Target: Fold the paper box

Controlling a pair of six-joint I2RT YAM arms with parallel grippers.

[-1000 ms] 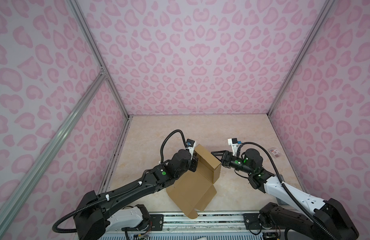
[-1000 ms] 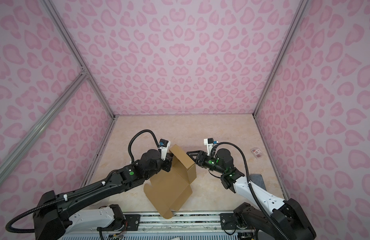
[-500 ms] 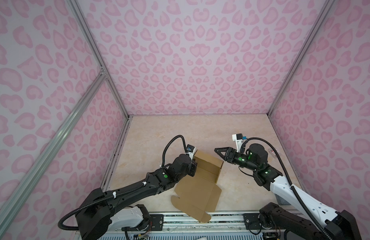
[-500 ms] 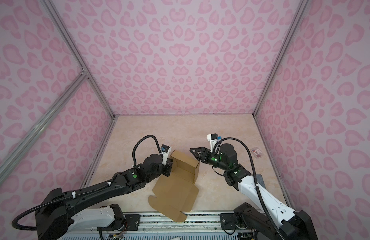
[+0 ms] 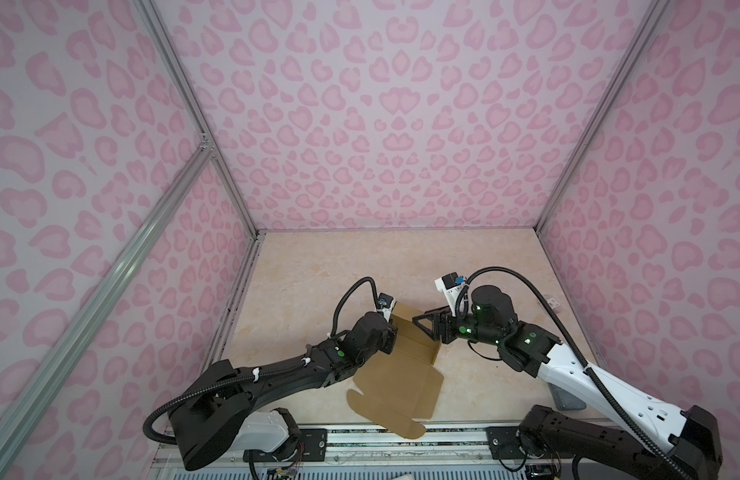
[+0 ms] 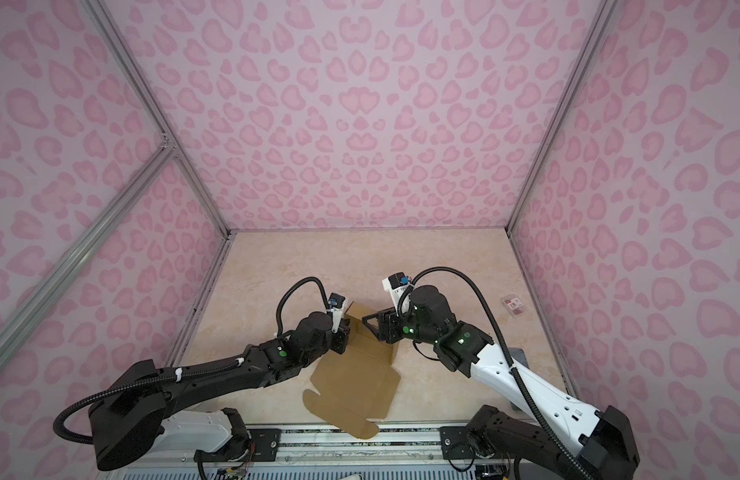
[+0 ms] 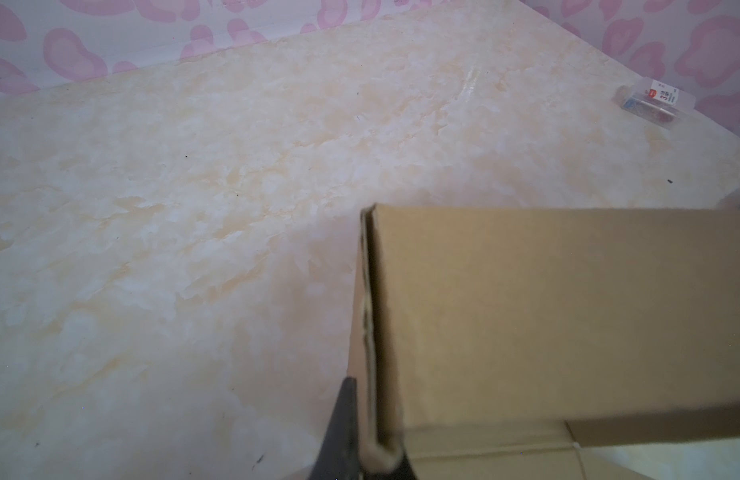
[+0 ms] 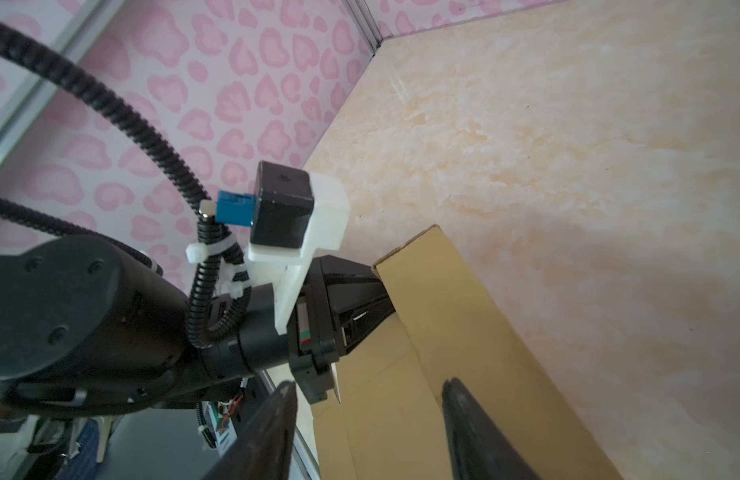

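The paper box (image 5: 395, 376), part-folded brown cardboard, lay on the table (image 5: 318, 270) near its front edge between the two arms, with its far wall raised. The left gripper (image 7: 375, 452) was clamped on that wall's left end. The right gripper (image 8: 369, 387) stood with jaws apart, above and clear of the wall, gripping nothing.

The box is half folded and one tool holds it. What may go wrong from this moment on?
1. The left tool pinches only a thin edge of a raised wall of the paper box; a pull may make it slip or tear.
2. The right tool is open near the same wall; closing off the crease might crush it.
3. The front flap overhangs the front edge of the table and may snag.
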